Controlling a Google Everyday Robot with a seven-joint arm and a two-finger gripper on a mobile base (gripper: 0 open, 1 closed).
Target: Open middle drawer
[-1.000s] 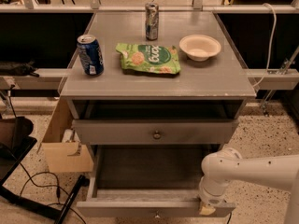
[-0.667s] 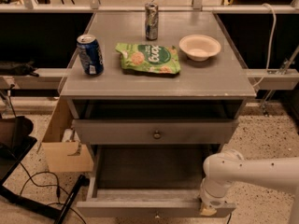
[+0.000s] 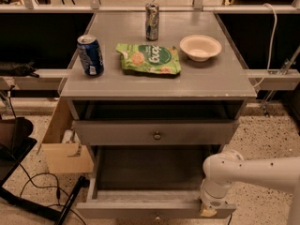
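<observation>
Grey table top [image 3: 211,81], speckled floor [image 3: 262,139]. The gripper [image 3: 208,211] is low at the bottom drawer's [image 3: 140,210] right corner, below the middle drawer [image 3: 157,132]; grip unclear.

speckled floor [image 3: 268,136], dim light. cardboard box [image 3: 68,158] left of grey table [image 3: 211,80]. gripper [image 3: 208,211] low at front right.

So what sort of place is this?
Probably a robot test lab: loose cables on a speckled floor, a cardboard box, snacks staged on a grey drawer cabinet. The gripper sits low by the bottom drawer front corner.
</observation>
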